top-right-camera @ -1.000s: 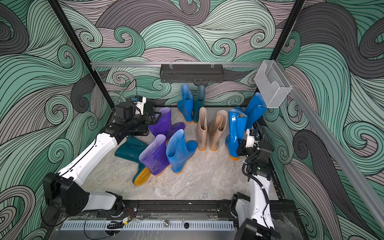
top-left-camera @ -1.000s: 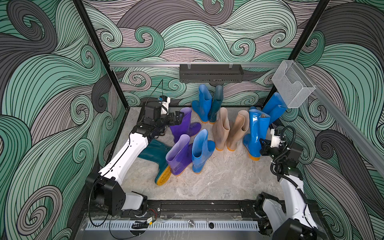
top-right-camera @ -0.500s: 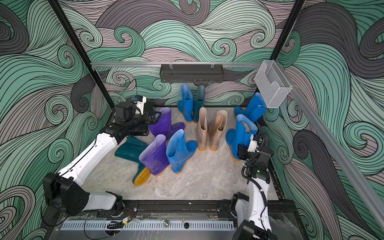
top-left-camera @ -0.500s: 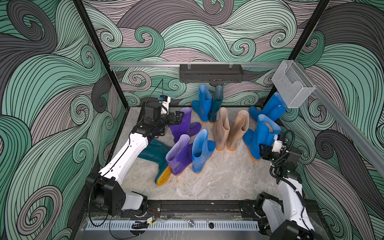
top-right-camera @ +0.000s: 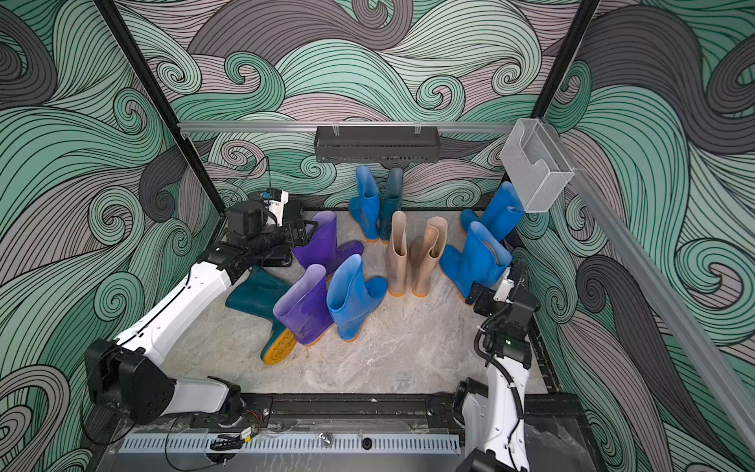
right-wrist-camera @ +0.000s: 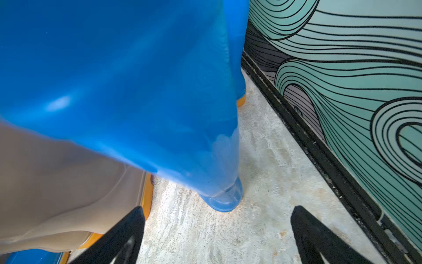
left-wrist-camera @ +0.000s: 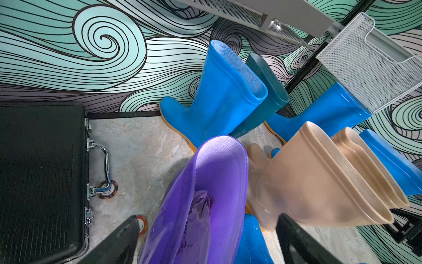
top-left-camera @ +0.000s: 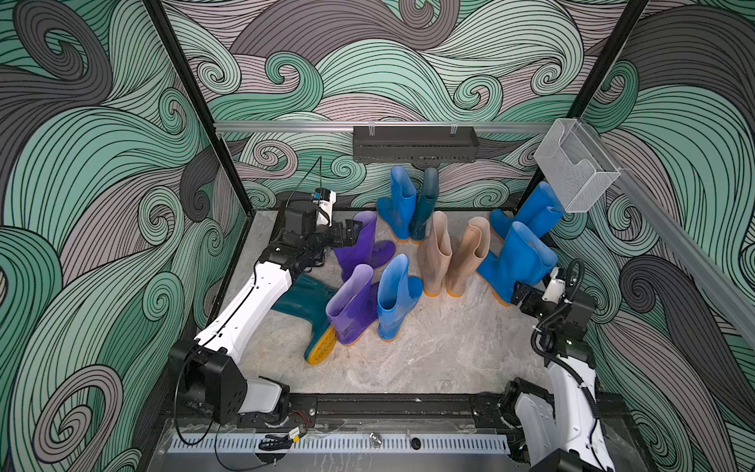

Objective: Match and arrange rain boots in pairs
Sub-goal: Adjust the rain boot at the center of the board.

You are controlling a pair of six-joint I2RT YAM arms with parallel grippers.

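Note:
My left gripper point(top-left-camera: 349, 235) point(left-wrist-camera: 207, 219) stands open with its fingers on either side of the top of an upright purple rain boot point(top-left-camera: 365, 245) point(left-wrist-camera: 217, 171). A second purple boot point(top-left-camera: 351, 304) stands beside a blue one point(top-left-camera: 394, 294), and a dark teal boot point(top-left-camera: 304, 302) lies on its side under my left arm. A blue boot point(top-left-camera: 402, 204) and a teal one point(top-left-camera: 427, 204) stand at the back wall. The beige pair point(top-left-camera: 453, 255) stands in the middle. My right gripper point(top-left-camera: 523, 296) point(right-wrist-camera: 217, 210) is open, just short of a leaning blue boot point(top-left-camera: 519, 257) point(right-wrist-camera: 137, 91). Another blue boot point(top-left-camera: 535, 210) leans in the back right corner.
A flat black case point(left-wrist-camera: 41, 178) lies at the back left with poker chips point(left-wrist-camera: 107, 192) beside it. A black shelf point(top-left-camera: 414, 143) hangs on the back wall and a wire mesh basket point(top-left-camera: 572, 167) on the right rail. The right wall point(right-wrist-camera: 342, 91) is close to my right gripper.
My right gripper has opened, let go of the blue boot and drawn back towards the front. That boot now leans to the right. The left arm has not moved.

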